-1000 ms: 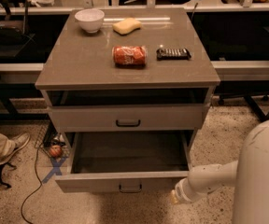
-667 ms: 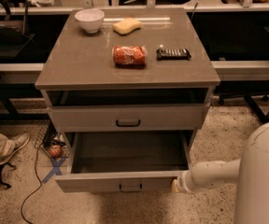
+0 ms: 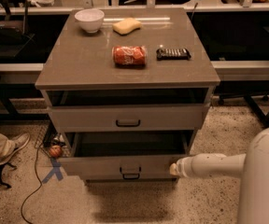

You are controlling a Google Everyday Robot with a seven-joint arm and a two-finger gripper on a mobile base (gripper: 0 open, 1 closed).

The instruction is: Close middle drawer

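On the desk top, a white bowl (image 3: 89, 20) sits near the far left corner, a yellow sponge (image 3: 126, 25) by the far edge, a red can (image 3: 129, 56) on its side at the centre and a dark packet (image 3: 173, 53) toward the right edge. Below the front edge, the upper drawer (image 3: 92, 118) stands slightly open. Beneath it the middle drawer (image 3: 97, 166) is pulled out, with nothing blocking its way in. The gripper (image 3: 173, 168) is at the right end of that drawer's front, on a pale arm (image 3: 211, 166); I cannot tell whether it is apart or together. A shoe (image 3: 10, 146) and a blue tape cross (image 3: 55, 171) lie on the floor to the left. Compared with a second ago, the drawer sits further in and the gripper has moved with it.
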